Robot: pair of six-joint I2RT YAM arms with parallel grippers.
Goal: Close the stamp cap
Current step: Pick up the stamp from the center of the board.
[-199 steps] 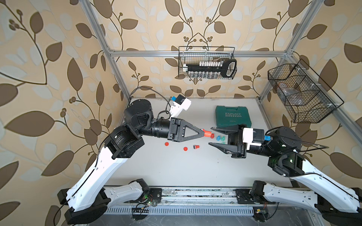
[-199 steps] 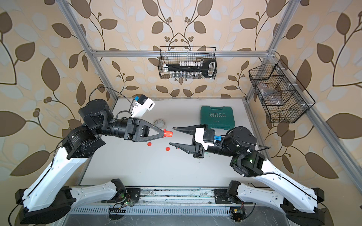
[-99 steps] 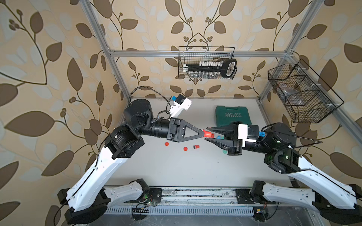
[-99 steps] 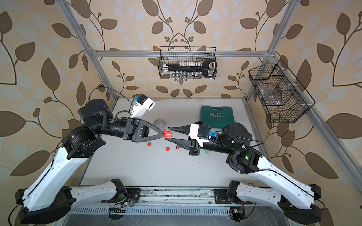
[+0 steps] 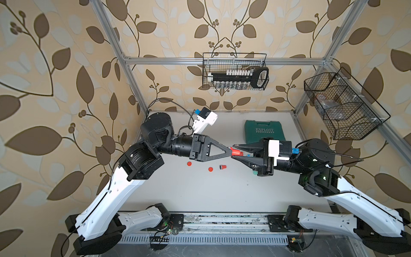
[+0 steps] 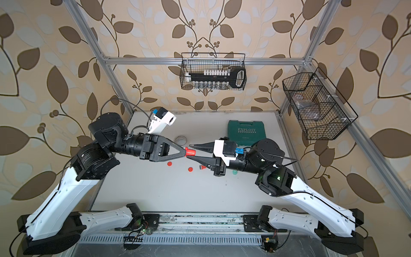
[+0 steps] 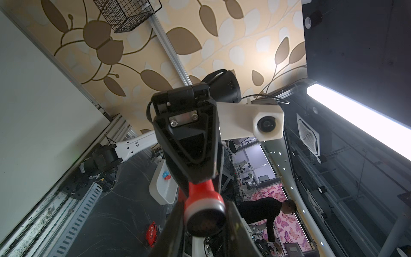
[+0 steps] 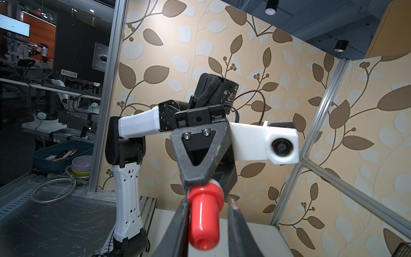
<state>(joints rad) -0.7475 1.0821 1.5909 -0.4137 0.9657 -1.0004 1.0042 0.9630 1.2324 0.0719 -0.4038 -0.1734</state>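
Walled in leaf-patterned beige paper, framed in aluminium profile, floored by a pale grey table [image 5: 200,193]. Carries a green case [image 5: 264,131] at the rear right.

Locate the red stamp [image 5: 236,152] in the air just off the near left corner of the case, level, clear of the table. Note a slim rounded red handle dimpled at its tip, a wider red collar, a pale band, then a dark round face, blurred in the left wrist view. Clenched at the banded end by the left gripper [image 5: 230,152]. Straddled at the handle end by the right gripper [image 5: 234,151]: one of its fingers [image 8: 179,227] against the handle, a thin slit beside the other, so possibly not clamped; cannot tell.

Read "EXPLOIT" in pale capitals on the case lid, above a row of chevrons. Treat the white print on the left arm's joint housing [image 8: 219,89] as too small to read.

Find two red discs [image 5: 189,164] and a small dark-and-red piece [image 5: 222,166] on the table, left of the case and nearer the robot. Note a teal piece [image 5: 254,172] in front of the case, mostly covered by the right gripper, shape unclear.
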